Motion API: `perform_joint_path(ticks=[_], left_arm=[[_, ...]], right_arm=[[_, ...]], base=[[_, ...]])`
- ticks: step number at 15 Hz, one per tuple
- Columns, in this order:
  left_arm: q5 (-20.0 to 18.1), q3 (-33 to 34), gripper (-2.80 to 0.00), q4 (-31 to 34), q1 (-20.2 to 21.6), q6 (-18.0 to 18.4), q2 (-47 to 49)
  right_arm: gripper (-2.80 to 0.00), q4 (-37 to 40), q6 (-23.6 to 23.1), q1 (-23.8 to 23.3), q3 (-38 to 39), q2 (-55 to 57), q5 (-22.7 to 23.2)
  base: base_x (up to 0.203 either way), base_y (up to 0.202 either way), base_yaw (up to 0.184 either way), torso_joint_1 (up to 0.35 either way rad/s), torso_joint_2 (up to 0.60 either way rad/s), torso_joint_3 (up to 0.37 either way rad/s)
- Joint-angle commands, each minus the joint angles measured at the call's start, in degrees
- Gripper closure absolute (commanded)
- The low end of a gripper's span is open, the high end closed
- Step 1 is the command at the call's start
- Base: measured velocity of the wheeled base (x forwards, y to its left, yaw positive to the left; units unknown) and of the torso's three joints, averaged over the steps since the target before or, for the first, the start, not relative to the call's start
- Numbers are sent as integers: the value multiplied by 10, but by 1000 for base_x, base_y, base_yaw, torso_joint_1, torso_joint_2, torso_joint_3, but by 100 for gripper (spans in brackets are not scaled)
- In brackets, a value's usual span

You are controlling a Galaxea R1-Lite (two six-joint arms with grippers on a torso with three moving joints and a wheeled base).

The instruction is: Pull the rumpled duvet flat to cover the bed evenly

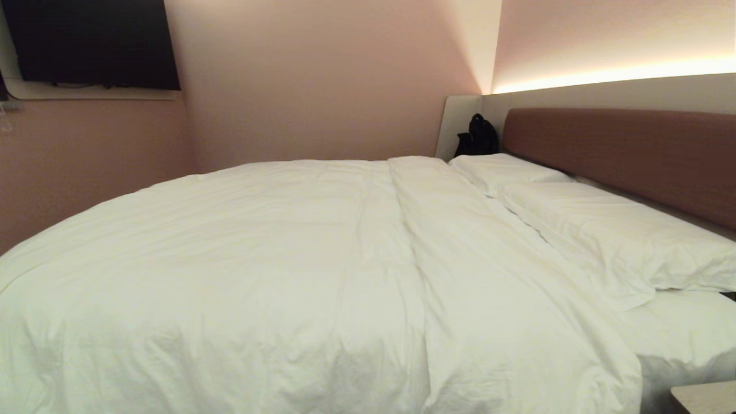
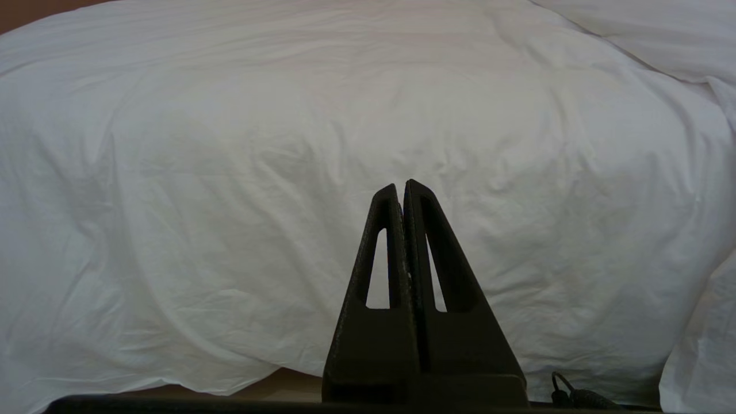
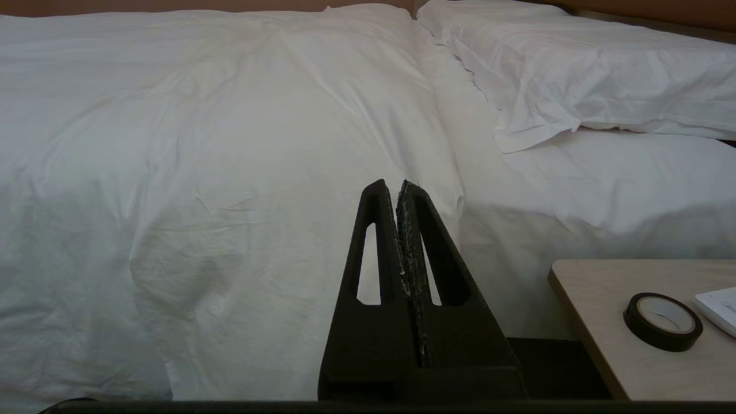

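- The duvet (image 1: 241, 276) fills the centre and left of the head view, spread over most of the bed (image 1: 621, 149), wrinkled, with a long fold running from upper centre down to the lower edge
- Two pillows (image 1: 604, 224) lie at the right of the frame against the brownish-red headboard, just beside the duvet's edge
- A black bag (image 1: 477, 137) sits in the upper-centre corner; a dark screen (image 1: 95, 43) hangs at upper left
- The left gripper (image 2: 402, 185) has its fingers pressed together, holding nothing, in front of the duvet's hanging side
- The right gripper (image 3: 397, 185) is likewise closed and empty, facing the duvet's corner
- At lower right of the right wrist view a bedside table (image 3: 598, 310) carries a roll of black tape (image 3: 662, 321)
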Motion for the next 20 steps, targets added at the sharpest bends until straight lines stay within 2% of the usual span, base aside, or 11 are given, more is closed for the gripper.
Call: perform_joint_path(ticks=[1, 6, 20], left_arm=[[-1, 0, 0, 0, 0, 0, 0], [-1, 1, 0, -3, 0, -4, 0], [-1, 1, 0, -3, 0, -7, 0]], right_arm=[[0, 0, 0, 0, 0, 0, 0], [0, 0, 0, 0, 0, 0, 0], [0, 0, 0, 0, 0, 0, 0]], base=[[0, 0, 0, 0, 0, 0], [0, 41, -3, 2, 2, 1], [0, 196, -1, 1, 1, 3]])
